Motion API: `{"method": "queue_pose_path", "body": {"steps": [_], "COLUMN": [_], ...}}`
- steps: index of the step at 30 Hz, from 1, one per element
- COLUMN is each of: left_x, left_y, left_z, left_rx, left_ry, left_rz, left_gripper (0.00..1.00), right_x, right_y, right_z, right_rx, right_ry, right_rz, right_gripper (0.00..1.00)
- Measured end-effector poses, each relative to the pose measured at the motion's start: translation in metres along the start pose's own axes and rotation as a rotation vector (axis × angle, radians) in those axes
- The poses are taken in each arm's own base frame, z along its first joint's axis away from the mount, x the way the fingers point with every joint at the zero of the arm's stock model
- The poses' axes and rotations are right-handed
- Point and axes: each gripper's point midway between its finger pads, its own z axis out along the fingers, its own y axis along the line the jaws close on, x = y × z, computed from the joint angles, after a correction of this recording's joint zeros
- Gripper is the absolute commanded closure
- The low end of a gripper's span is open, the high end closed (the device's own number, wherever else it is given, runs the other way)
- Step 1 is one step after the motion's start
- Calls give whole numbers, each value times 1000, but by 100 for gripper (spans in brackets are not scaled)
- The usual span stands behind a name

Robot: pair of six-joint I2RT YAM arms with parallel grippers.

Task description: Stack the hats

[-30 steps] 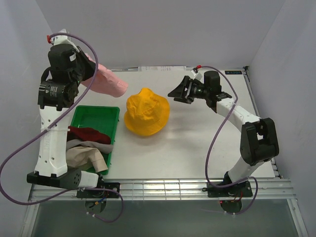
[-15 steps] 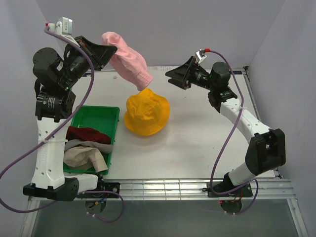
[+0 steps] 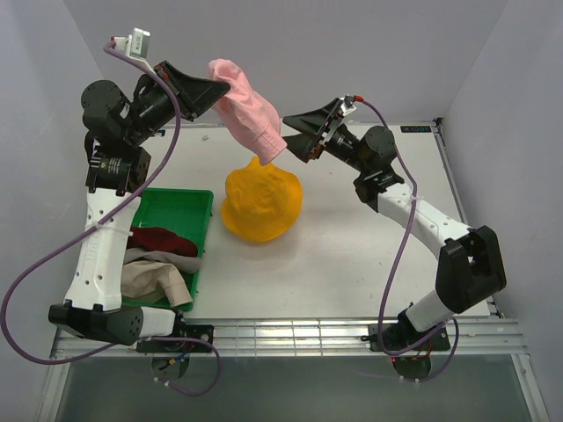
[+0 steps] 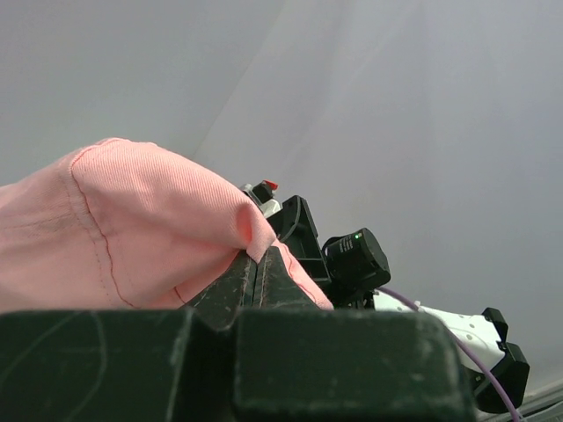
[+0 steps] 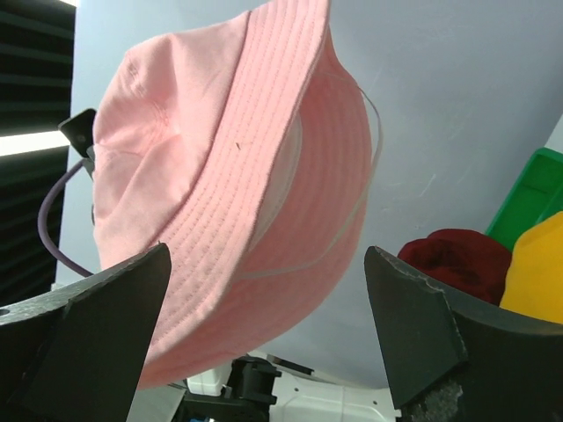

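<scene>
The left hand is gripping the pale pink hat, its jaws pinched shut on a fold of the crown, as the left wrist view confirms. It is holding the hat raised in the air, above the far part of the worktop. The pink hat is hanging with its brim lowest, directly over the yellow-orange hat, which is sitting crown-up on the worktop beside the green tray. The pink brim is not touching the yellow crown.

The right hand is standing with its jaws spread wide, empty, and is pointing at the pink hat's brim. In the right wrist view the brim is hanging between the two fingers; contact cannot be confirmed.

The dark red hat and the beige hat are lying heaped in the tray.
</scene>
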Motion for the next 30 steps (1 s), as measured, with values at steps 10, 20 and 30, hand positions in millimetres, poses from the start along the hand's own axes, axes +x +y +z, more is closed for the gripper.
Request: {"method": "queue_pose_path", "body": {"steps": [10,20,30], "left_x": [18,28,39], "left_y": [11,9,17], "left_z": [2,-9,-26], "left_rx": [15,0,-158], "left_ry": [33,52,143], "left_rz": [-35,-25,-85], "left_gripper": [100,100,100], "right_x": [5,12,24], "right_y": [4,-5,-43], "right_z": [12,18,21], "right_rx": [-56,-46,126], "right_ry": [-12,2,85], "right_rz": [100,134,-5], "right_gripper": [9,72,86]}}
